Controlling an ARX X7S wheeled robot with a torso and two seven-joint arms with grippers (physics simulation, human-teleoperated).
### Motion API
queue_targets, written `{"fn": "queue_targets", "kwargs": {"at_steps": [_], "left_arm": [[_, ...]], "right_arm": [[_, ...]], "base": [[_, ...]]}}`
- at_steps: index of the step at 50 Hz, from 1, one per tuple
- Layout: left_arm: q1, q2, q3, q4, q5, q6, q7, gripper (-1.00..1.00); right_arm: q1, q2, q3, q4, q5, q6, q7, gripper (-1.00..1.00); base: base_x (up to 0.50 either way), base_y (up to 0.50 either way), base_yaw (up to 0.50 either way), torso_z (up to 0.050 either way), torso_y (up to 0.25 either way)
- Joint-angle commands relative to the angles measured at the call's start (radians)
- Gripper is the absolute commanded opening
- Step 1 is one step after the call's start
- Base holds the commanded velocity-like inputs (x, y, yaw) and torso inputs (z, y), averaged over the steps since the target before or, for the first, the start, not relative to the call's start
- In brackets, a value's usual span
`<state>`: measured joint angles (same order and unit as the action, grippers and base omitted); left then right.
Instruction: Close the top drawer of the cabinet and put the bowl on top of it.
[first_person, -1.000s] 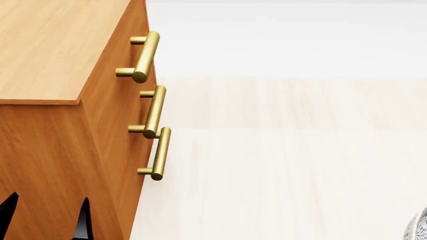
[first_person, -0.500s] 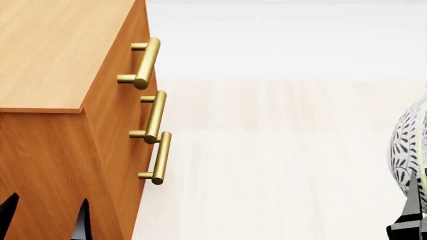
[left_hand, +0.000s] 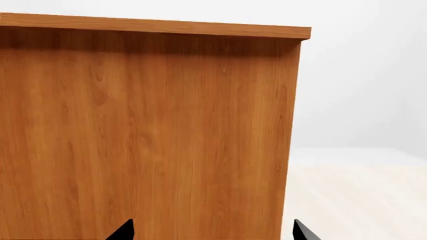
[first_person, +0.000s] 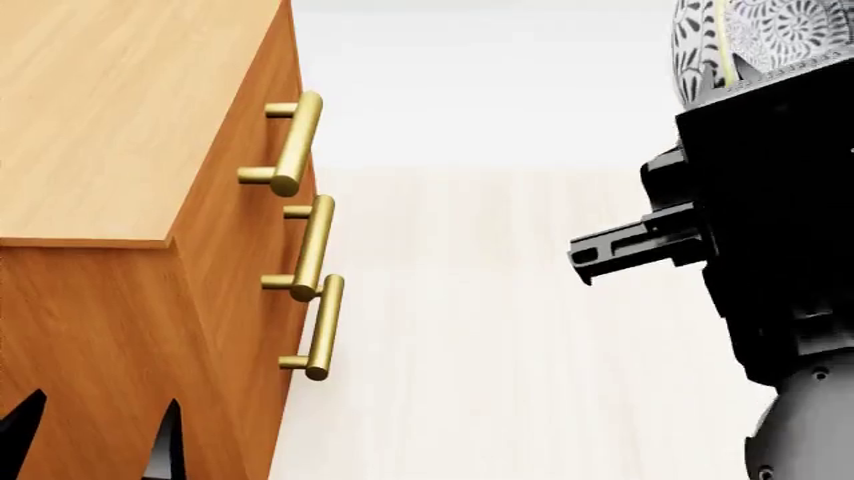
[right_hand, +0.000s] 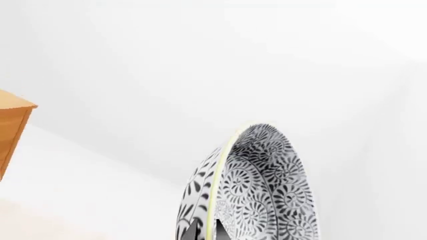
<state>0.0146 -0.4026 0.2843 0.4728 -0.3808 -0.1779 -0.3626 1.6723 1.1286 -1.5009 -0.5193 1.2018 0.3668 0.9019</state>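
The bowl is pinched by its rim in my right gripper, lifted high at the right of the head view, well apart from the cabinet. The top drawer sits flush with the two below. My left gripper hangs with fingers spread wide near the cabinet's side panel.
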Motion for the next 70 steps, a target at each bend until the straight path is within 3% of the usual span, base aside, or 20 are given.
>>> {"fn": "queue_targets", "kwargs": {"at_steps": [1, 32, 45, 62, 70], "left_arm": [[-0.008, -0.002, -0.006, -0.019, -0.045, 0.0, 0.024, 1.0], [-0.037, -0.012, -0.02, -0.047, -0.081, 0.0, 0.04, 1.0], [-0.054, -0.016, -0.01, -0.046, -0.081, -0.007, 0.044, 1.0], [-0.053, -0.006, -0.007, -0.08, -0.074, 0.015, 0.043, 1.0], [-0.07, -0.005, -0.017, -0.086, -0.082, -0.006, 0.025, 1.0]], "right_arm": [[0.168, -0.209, 0.068, 0.119, 0.073, 0.15, -0.008, -1.0], [0.33, -0.714, 0.103, 0.61, 0.021, 0.18, -0.212, -1.0], [0.344, -0.947, 0.113, 0.829, -0.021, 0.123, -0.319, -1.0], [0.297, -1.124, 0.099, 0.88, -0.037, 0.067, -0.343, -1.0], [0.322, -1.128, -0.05, 0.931, 0.041, -0.083, -0.392, -1.0]], "base": [[0.0, 0.0, 0.0, 0.014, 0.25], [0.0, 0.0, 0.0, 0.009, 0.248], [0.0, 0.0, 0.0, 0.003, 0.064], [0.0, 0.0, 0.0, 0.0, 0.233], [0.0, 0.0, 0.0, 0.0, 0.0]]}}
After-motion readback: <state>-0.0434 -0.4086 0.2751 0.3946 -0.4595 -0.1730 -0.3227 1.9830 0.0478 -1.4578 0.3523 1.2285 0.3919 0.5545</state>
